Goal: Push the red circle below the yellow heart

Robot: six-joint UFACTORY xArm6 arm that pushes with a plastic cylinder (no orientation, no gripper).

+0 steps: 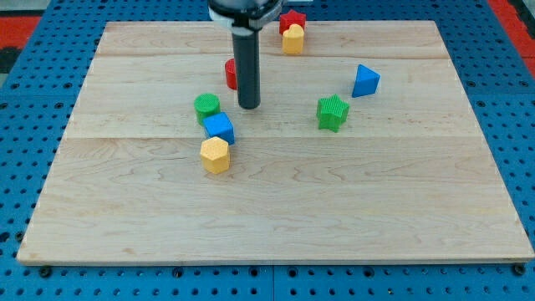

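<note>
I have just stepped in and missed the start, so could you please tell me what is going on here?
A robot arm's dark rod is working on a wooden board scattered with small coloured blocks. My tip sits just right of the red circle block, which the rod partly hides. The yellow heart block lies near the view's top, touching a red star block. The red circle is lower and to the left of the heart, not yet under it.

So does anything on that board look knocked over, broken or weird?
Nothing stands out. The blocks sit flat and whole on the wooden board. My tip stands just right of the red circle, which it partly hides.
</note>
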